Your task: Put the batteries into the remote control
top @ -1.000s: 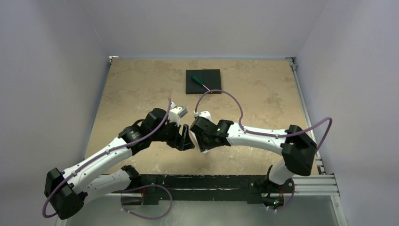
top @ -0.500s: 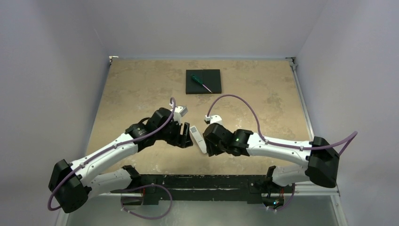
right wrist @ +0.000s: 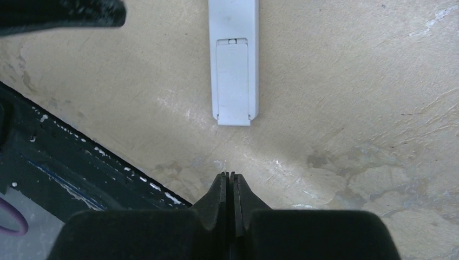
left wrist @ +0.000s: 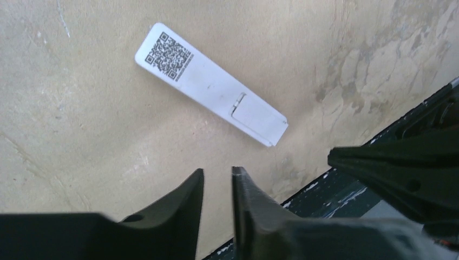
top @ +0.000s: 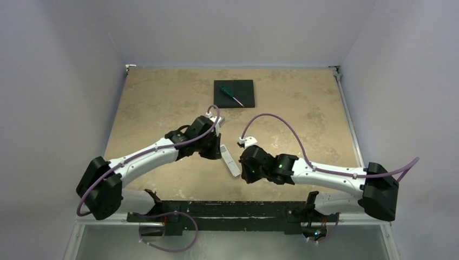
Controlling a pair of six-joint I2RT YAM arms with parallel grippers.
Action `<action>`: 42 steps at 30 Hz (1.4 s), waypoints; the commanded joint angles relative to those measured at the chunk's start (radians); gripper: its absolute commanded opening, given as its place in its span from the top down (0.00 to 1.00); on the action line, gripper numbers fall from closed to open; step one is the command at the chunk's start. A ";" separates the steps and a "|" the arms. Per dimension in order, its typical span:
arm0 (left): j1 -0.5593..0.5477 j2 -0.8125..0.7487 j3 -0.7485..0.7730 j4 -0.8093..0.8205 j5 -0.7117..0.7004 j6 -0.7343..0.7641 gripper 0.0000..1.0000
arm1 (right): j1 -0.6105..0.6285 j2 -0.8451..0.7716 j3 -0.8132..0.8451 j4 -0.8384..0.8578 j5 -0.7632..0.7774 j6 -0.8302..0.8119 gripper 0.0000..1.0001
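Observation:
The white remote control (top: 229, 161) lies flat on the table, back side up. Its QR label and closed battery cover (left wrist: 253, 116) show. Nothing holds the remote control (right wrist: 233, 59). My left gripper (top: 215, 152) hovers just left of it, its jaws (left wrist: 217, 170) a narrow gap apart with only table between them. My right gripper (top: 243, 170) is just right of the remote's near end, with its fingers (right wrist: 229, 174) pressed together and empty. The batteries are out of view.
A black square pad (top: 243, 86) sits at the far middle of the table with a green-handled screwdriver (top: 233, 96) on it. The black mounting rail (top: 233, 208) runs along the near edge, close behind both grippers.
The right gripper has drawn back from the remote, which now lies free on the table. The left jaws narrowed to a small gap and the right jaws shut. The left arm stretched farther out.

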 commanded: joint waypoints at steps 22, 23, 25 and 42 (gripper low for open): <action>0.008 0.501 0.407 0.091 -0.065 0.066 1.00 | 0.001 0.043 -0.129 0.399 -0.170 0.027 1.00; 0.008 0.515 0.414 0.087 -0.080 0.072 1.00 | 0.001 0.050 -0.129 0.417 -0.176 0.035 1.00; 0.012 0.538 0.420 0.085 -0.095 0.073 1.00 | 0.001 0.063 -0.133 0.459 -0.183 0.054 1.00; 0.022 0.606 0.350 0.052 -0.171 0.050 1.00 | 0.009 0.168 -0.121 0.512 -0.183 0.082 1.00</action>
